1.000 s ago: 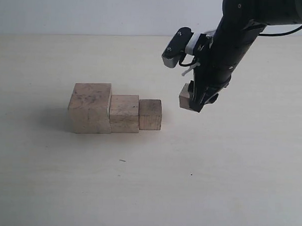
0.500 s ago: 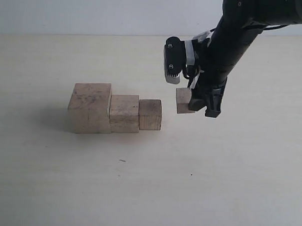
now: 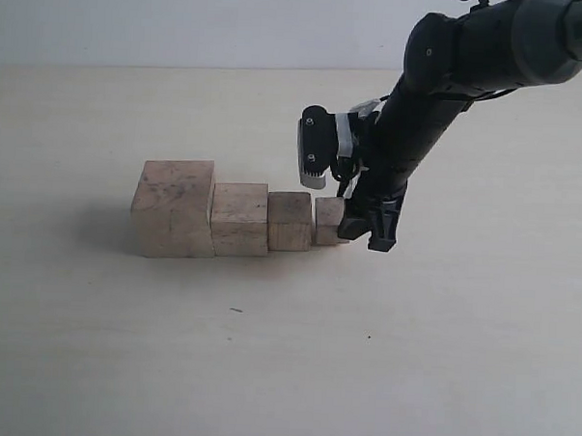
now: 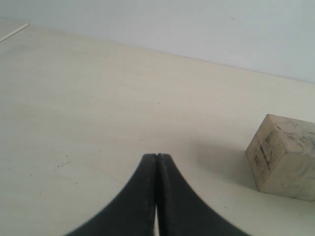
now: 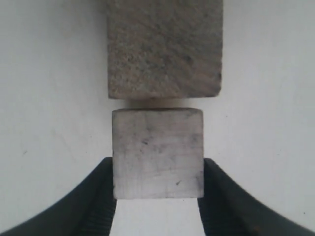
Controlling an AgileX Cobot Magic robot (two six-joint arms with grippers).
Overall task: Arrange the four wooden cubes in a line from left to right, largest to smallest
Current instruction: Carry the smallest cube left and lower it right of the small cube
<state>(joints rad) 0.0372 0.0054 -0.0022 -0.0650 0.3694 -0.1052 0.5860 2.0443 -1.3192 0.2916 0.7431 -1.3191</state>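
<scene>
**Observer:** Row status?

**Me:** Exterior view, on the table. The largest cube sits at the 9 o'clock end. The second cube is pressed against its 3 o'clock face, and the third cube is against that one's 3 o'clock face. Heights step down toward 3 o'clock.

**Observer:** And the fourth?

**Me:** The smallest cube is just beside the third, at its 3 o'clock. My right gripper is clamped on it, one black finger flat on each of two opposite faces. The wrist view shows a thin pale strip between the two blocks, so I cannot tell whether they touch. I also cannot tell whether the small one rests on the table.

**Observer:** Arm approach?

**Me:** My right arm enters from 1 o'clock and slants down to the row's 3 o'clock end.

**Observer:** Left side?

**Me:** My left gripper is pinched closed with nothing between its tips, well up over bare table. A pale cube stands near it, apart from the fingers. Which size it is, I cannot tell.
</scene>
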